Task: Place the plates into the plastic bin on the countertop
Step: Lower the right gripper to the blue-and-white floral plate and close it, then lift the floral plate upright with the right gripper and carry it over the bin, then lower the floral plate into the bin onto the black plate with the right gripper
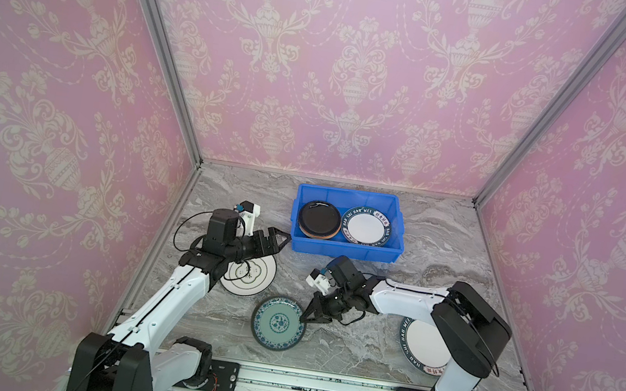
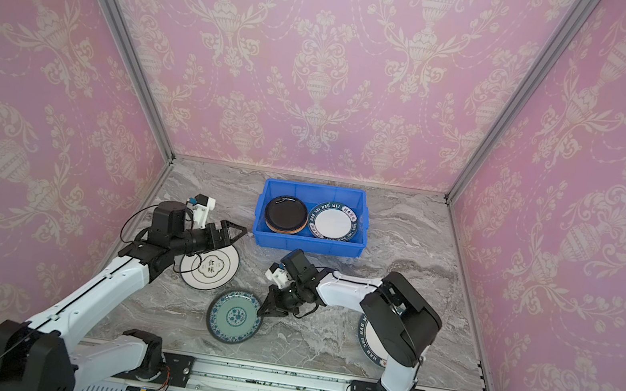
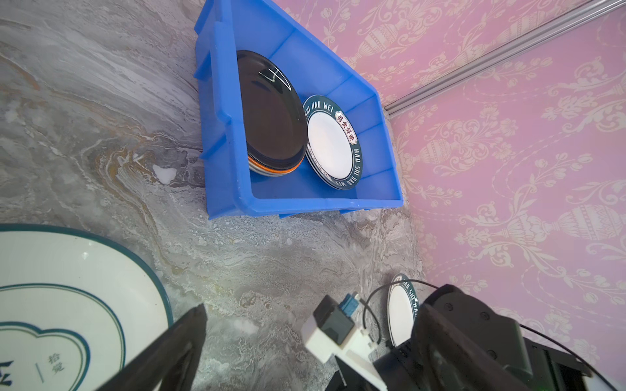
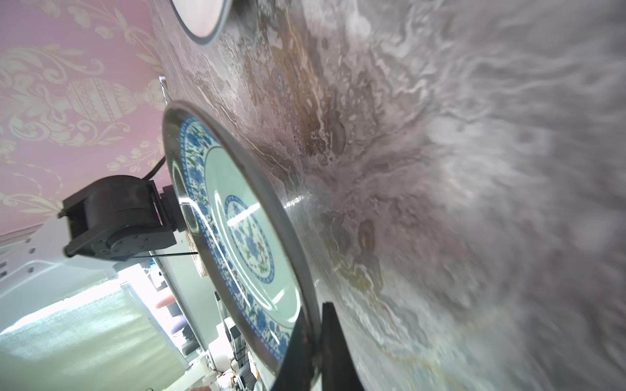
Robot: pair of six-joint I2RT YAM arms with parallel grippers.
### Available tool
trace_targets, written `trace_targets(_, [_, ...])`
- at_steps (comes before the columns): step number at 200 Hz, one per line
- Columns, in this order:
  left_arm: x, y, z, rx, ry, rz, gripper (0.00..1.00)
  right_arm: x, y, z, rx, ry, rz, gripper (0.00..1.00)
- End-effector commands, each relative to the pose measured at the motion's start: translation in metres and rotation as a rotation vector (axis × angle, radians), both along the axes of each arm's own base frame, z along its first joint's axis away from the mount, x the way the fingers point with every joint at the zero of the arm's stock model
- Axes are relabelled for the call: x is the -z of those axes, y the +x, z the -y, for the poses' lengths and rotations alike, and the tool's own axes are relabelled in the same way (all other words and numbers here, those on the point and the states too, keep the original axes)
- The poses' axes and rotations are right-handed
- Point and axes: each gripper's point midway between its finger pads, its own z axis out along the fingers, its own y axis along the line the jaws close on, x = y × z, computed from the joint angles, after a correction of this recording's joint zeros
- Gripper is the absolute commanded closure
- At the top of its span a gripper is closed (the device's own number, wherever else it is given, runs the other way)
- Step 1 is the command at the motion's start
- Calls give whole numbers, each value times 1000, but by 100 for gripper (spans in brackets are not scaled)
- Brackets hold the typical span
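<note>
Reaching low, right end effector [image 1: 303, 320] clamped on rim of teal-patterned plate [image 1: 277, 323]

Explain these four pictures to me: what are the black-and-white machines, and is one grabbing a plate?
Those are two robot arms, a left arm and a right arm, each ending in jaws. Two pictures look down from above; the other two are taken from the arms' wrists. On the countertop stands a blue bin holding a stack topped by a black plate, beside a lettered plate. Three plates lie outside: a teal plate, a white plate with Chinese characters, and a second lettered plate partly under the right arm. The right arm's jaws are shut on the teal plate's rim; the left arm's jaws stand open, holding nothing.
</note>
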Motion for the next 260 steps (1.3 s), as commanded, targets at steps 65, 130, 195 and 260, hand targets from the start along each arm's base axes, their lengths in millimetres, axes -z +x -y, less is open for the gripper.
trace_targets(65, [-19,30,40,111,141,79,10,-129,101,131,319,-197,314,100])
trace_targets(130, [-19,43,46,131,142,84,11,-141,237,142,488,-162,369,100])
trace_targets(195, [-19,51,54,151,106,96,9,-92,314,107,504,-130,273,100])
trace_targets(260, [-6,54,56,162,103,81,9,-47,340,86,482,-161,200,100])
